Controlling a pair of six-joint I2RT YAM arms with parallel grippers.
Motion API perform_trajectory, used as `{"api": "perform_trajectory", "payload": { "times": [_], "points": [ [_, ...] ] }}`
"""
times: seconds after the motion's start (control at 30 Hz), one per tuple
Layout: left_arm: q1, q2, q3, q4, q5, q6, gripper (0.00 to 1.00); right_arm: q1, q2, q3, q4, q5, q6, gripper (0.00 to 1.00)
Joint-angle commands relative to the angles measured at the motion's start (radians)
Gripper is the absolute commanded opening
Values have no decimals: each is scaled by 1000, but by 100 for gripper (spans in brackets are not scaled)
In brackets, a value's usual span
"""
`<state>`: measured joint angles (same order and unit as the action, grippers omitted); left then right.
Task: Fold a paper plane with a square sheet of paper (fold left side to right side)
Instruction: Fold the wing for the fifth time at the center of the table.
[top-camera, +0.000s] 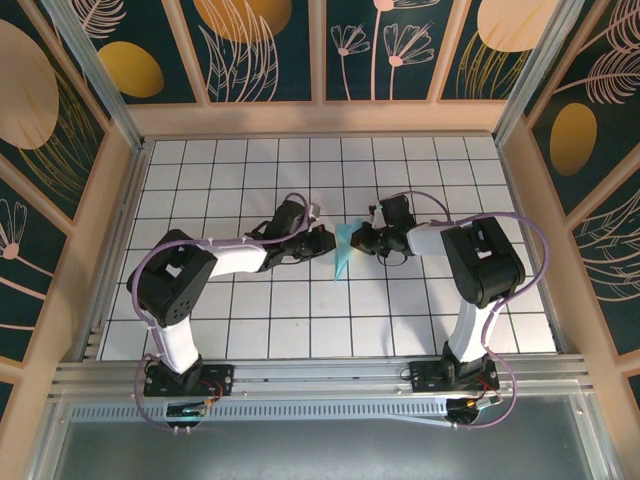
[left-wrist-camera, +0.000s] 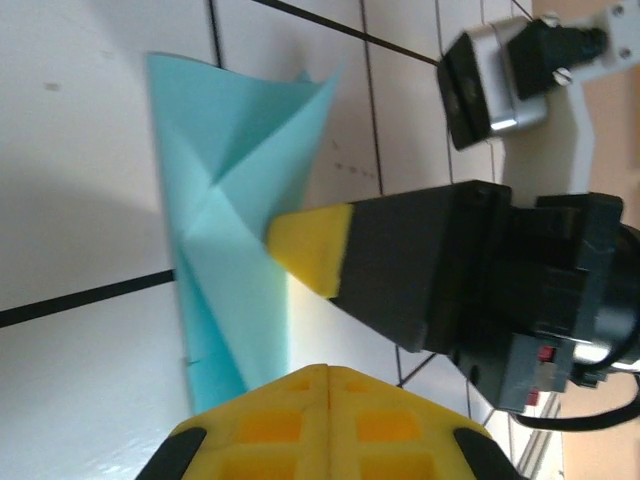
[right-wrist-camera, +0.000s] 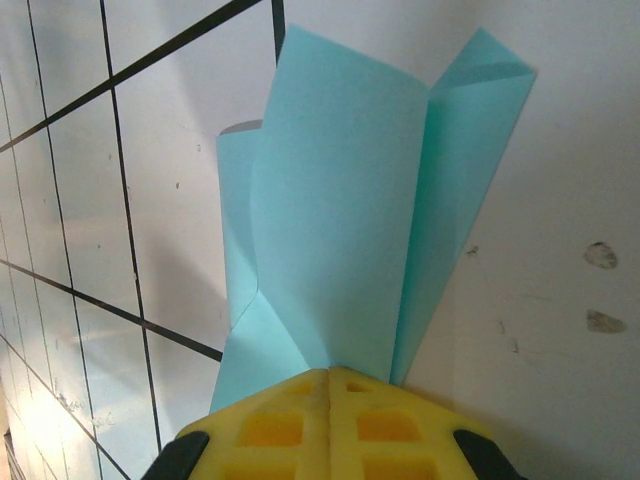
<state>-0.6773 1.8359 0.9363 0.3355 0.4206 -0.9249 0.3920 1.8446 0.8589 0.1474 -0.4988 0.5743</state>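
The light-blue paper (top-camera: 343, 250) lies mid-table as a narrow, creased, partly folded shape tapering toward the near side. In the left wrist view the paper (left-wrist-camera: 230, 210) shows layered triangular folds, and in the right wrist view its flaps (right-wrist-camera: 340, 220) stand up loosely. My left gripper (top-camera: 328, 243) is shut, and its yellow tip (left-wrist-camera: 330, 368) sits at the paper's wide end with nothing visibly between the fingers. My right gripper (top-camera: 357, 242) comes in from the opposite side, also shut (right-wrist-camera: 332, 370). Its yellow fingertips (left-wrist-camera: 310, 245) rest against the paper's side edge at the folds.
The white grid table (top-camera: 250, 310) is walled by wooden rails (top-camera: 120, 230) left, right and far. The two arms meet nose to nose over the middle, and the right arm's wrist camera (left-wrist-camera: 500, 85) hangs close above its black gripper body.
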Motion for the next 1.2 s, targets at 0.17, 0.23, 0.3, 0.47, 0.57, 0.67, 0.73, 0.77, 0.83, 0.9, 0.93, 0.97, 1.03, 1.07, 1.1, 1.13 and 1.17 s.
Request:
{"api": "perform_trajectory", "payload": {
  "times": [0.17,0.23,0.3,0.47,0.57,0.67,0.73,0.77,0.83,0.9,0.93,0.97,1.03,1.07,1.1,1.13,1.17],
  "points": [
    [-34,93,94,-41,72,22,3,7,61,-25,-69,45,-20,0],
    [-36,104,97,-47,63,25,3,8,61,-24,-72,43,-22,0],
    [-35,111,99,-57,56,29,3,8,60,-24,-74,43,-25,0],
    [-38,126,92,-75,49,39,3,7,60,-23,-78,47,-28,0],
    [-38,131,84,-72,49,39,3,7,61,-21,-81,49,-27,0],
    [-39,137,78,-70,47,40,3,8,61,-20,-84,49,-29,0],
    [-40,144,77,-71,46,40,3,8,61,-17,-87,50,-30,0],
    [-42,146,75,-69,47,40,3,8,62,-15,-89,51,-31,0],
    [-42,151,72,-69,47,39,3,7,61,-14,-89,52,-33,0],
    [-44,155,68,-69,44,39,3,8,62,-13,-92,52,-33,0],
    [-43,155,66,-72,41,40,3,8,61,-13,-92,52,-33,0],
    [-44,154,66,-73,38,41,3,7,61,-12,-91,52,-32,0],
    [-43,157,62,-76,33,44,3,8,62,-12,-92,53,-32,0],
    [-44,158,60,-78,31,45,3,8,61,-12,-92,52,-34,0],
    [-44,159,59,-81,28,45,3,7,62,-12,-93,52,-34,0],
    [-46,161,56,-81,27,46,3,7,61,-12,-94,52,-35,0],
    [-47,164,55,-82,27,45,3,7,60,-12,-94,52,-34,0]
  ]
}}
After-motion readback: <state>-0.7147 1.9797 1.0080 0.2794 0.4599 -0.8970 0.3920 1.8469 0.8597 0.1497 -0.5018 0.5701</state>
